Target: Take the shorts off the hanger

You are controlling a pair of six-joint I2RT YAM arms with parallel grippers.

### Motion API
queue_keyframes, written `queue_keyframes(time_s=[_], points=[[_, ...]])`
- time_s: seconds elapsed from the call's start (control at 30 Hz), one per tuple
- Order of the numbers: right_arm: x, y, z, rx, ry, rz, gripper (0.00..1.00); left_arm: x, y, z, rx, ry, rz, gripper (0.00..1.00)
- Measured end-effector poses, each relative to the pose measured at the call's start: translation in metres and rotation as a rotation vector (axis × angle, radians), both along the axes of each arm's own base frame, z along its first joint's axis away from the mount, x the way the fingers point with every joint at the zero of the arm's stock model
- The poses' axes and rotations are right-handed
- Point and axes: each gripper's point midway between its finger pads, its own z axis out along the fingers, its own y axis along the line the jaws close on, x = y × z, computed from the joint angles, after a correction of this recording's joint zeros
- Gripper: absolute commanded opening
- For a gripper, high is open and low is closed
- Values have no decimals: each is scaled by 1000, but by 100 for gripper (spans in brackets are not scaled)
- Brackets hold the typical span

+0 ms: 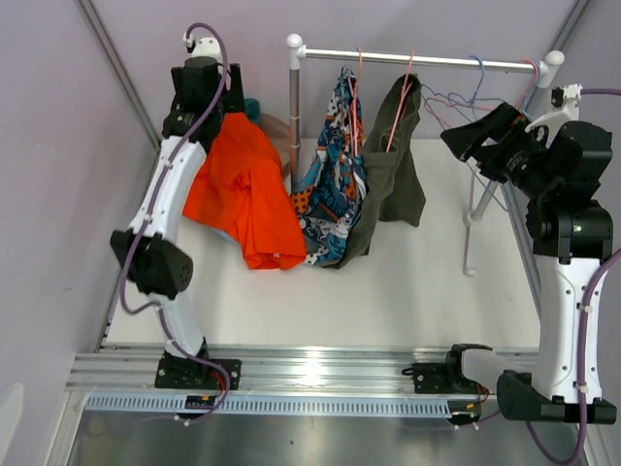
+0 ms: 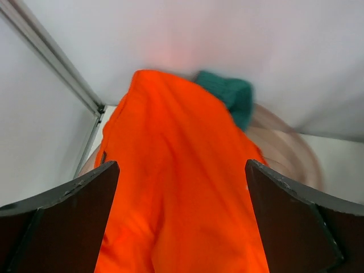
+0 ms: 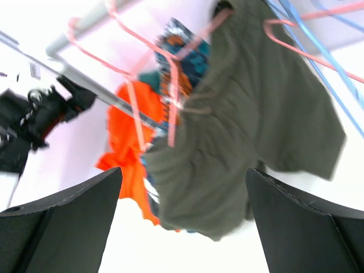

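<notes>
Two shorts hang on the rail, and the orange pair is down at the table's far-left corner.

The printed shorts [image 1: 335,180] and the olive green shorts [image 1: 396,175] hang side by side, touching, on pink hangers [image 3: 172,102] from the rail [image 1: 446,61] along the far edge of the table [image 1: 408,282]. The orange shorts [image 1: 243,189] lie heaped near the far-left corner, with the dark teal shorts [image 1: 252,105] peeking out behind them. The left gripper [image 2: 182,165] hangs over the orange pair, its fingers spread wide and clamping nothing. The right gripper [image 3: 183,170] is near the far-right end of the rail, just beside the empty hangers [image 1: 476,76]. It faces the olive pair with its fingers likewise released.
</notes>
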Motion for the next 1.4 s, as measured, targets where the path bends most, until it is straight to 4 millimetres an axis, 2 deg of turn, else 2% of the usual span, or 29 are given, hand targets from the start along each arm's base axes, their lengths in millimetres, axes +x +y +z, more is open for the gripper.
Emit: queue_keyframes(time_s=[0.1,0.17,0.23,0.27,0.37,0.5,0.7,0.8,0.93,0.97,1.03,1.07,1.13,1.2,1.27,1.4], points=[[9,8,11,28,-25,28,95,-49,-34,42,-16,-59,-91,99],[25,20,14,37,-25,58,93,-96,-60,76,-44,-128,-191,99],[42,37,14,38,-17,105,90,-136,-72,97,-81,-190,-270,99],[51,43,13,37,-11,117,90,-158,-70,103,-98,-211,-294,99],[83,66,-6,29,45,152,90,-204,-56,111,-140,-274,-313,99],[110,81,-27,15,97,158,88,-237,-54,87,-164,-275,-358,99],[128,79,-34,7,100,118,82,-246,-63,12,-166,-138,-415,99],[135,83,-34,8,90,109,79,-248,-66,-11,-164,-90,-428,99],[146,97,-42,6,92,117,74,-251,-67,-18,-167,-85,-438,98],[148,102,-44,5,94,122,68,-252,-67,-17,-168,-94,-442,98],[152,110,-49,5,104,128,53,-253,-68,-17,-171,-104,-447,98],[154,114,-52,6,111,132,40,-253,-68,-17,-171,-109,-449,98],[156,120,-58,3,124,133,33,-254,-68,-18,-173,-118,-451,98],[160,121,-60,1,128,125,18,-254,-68,-20,-173,-120,-452,98],[161,119,-63,-2,136,116,0,-255,-68,-24,-173,-120,-454,98],[160,117,-66,-7,152,100,0,-254,-69,-30,-174,-116,-457,98]])
